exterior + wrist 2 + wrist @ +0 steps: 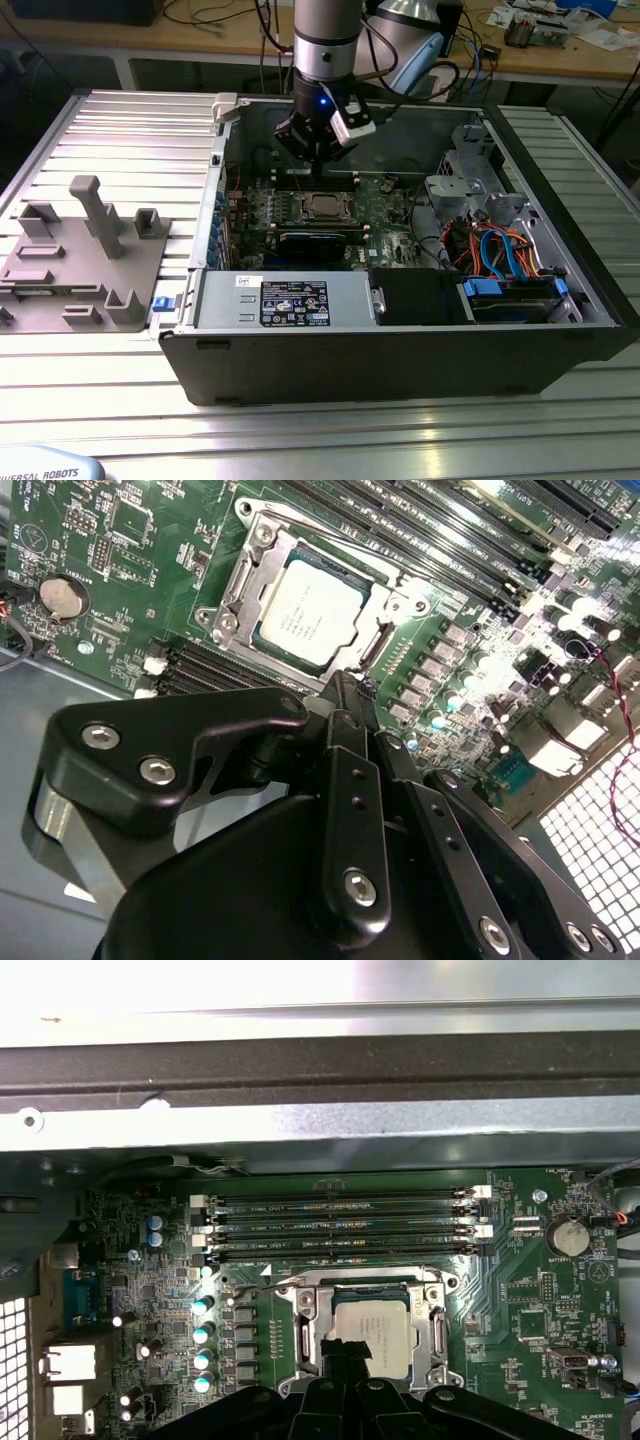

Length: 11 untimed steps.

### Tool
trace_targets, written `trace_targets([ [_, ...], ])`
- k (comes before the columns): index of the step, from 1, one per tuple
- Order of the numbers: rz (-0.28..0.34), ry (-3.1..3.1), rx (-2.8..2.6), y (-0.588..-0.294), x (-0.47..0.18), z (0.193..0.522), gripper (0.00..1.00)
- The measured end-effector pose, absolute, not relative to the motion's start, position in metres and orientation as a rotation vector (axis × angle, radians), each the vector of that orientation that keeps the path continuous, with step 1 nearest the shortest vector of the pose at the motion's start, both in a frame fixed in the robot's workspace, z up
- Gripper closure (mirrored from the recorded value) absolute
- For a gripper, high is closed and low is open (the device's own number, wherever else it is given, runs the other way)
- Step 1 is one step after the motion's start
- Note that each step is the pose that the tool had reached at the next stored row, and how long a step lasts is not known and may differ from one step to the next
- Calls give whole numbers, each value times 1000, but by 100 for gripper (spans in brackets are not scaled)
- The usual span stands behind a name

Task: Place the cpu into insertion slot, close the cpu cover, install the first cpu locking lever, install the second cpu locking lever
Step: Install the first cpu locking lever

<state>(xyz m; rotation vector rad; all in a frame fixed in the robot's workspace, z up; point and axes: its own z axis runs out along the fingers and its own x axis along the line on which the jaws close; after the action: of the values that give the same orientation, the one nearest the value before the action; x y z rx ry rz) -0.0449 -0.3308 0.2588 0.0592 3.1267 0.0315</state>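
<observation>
The cpu, a silver-grey square, lies flat in the insertion slot on the green motherboard. The silvery cpu cover lies down around it, framing its top. A thin wire lever runs along one side of the socket. My gripper hangs just above the socket's edge, its black fingers pressed together with nothing between them. The tips hide one corner of the cpu in the first wrist view.
The board sits inside an open black computer case. A power supply and a drive cage with orange and blue cables crowd the near side. Long memory slots lie beside the socket. A grey fixture stands at the exterior view's left.
</observation>
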Motion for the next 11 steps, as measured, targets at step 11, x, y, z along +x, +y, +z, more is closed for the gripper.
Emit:
trace_targets([
  [11, 32, 3127, 59, -330, -48, 259, 89],
])
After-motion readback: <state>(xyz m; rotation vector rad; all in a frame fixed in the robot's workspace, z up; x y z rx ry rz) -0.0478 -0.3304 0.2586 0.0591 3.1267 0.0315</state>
